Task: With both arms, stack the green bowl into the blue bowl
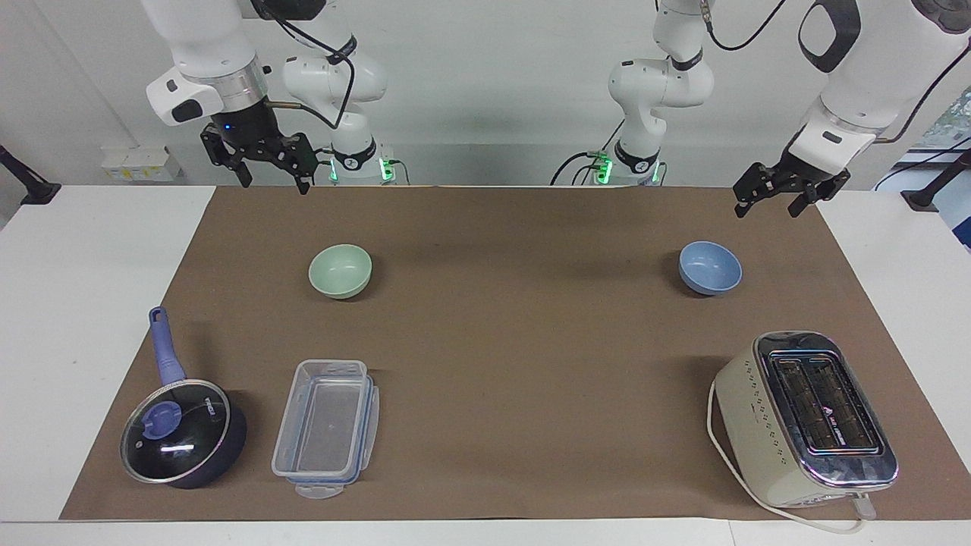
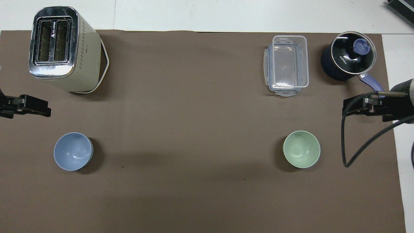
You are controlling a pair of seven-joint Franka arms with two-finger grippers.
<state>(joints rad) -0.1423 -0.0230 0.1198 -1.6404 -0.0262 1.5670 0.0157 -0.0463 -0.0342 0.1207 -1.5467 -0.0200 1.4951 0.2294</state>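
Mint-green matte bowl (image 1: 340, 271) and periwinkle-blue matte bowl (image 1: 709, 267) sit well apart; our left claw (image 1: 771, 198) and right claw (image 1: 262, 164) hover spread, empty.

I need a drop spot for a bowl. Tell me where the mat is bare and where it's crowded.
The widest bare stretch of the mat lies between the green bowl and the blue bowl, running away from the robots to between the clear container and the toaster. It is crowded where the container sits beside the saucepan.
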